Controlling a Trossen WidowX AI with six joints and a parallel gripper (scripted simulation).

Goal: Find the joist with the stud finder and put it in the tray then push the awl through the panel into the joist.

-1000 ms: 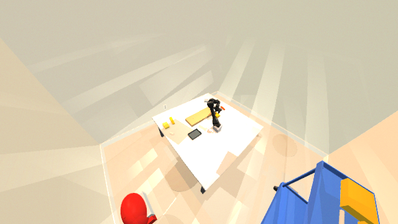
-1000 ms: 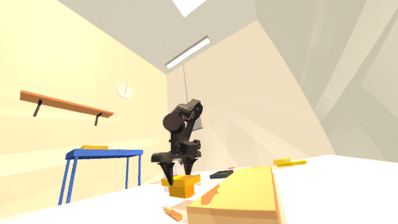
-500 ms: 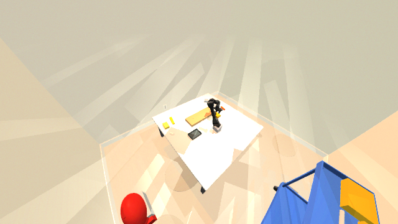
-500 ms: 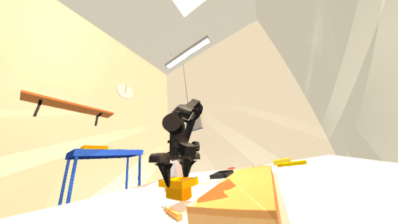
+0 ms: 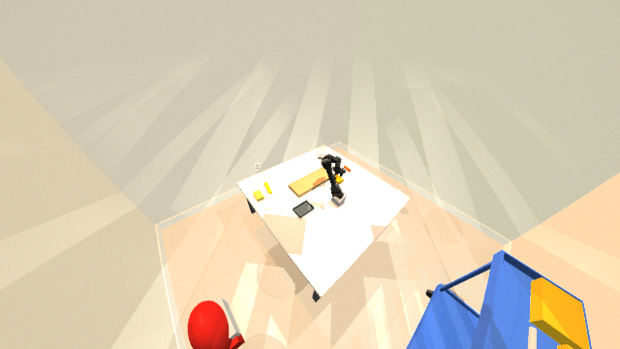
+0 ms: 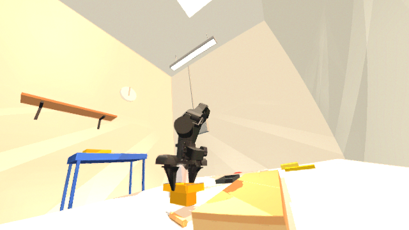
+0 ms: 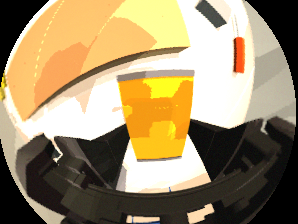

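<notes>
The yellow-orange stud finder [image 5: 339, 179] [image 6: 183, 197] [image 7: 157, 112] is between the fingers of my gripper [image 6: 182, 186] [image 7: 157, 123], which is shut on it. It is beside the panel's long edge and appears slightly above the table. The wooden floor panel [image 5: 303, 189] [image 6: 255, 195] [image 7: 100, 25] lies flat. The orange-handled awl [image 5: 347, 169] [image 6: 177, 219] [image 7: 239, 55] lies on the table, clear of the stud finder. The dark tray [image 5: 303, 209] [image 6: 227, 179] stands on the other side of the arm's base from the awl. The joist is hidden.
Two yellow pieces, a block [image 5: 259, 195] [image 6: 289, 165] and a bar [image 5: 267, 187] [image 6: 300, 168], lie beyond the panel's far end. A dark grey piece [image 7: 211, 13] lies past the panel in the wrist view. A blue cart [image 5: 489, 301] [image 6: 108, 158] stands away from the table.
</notes>
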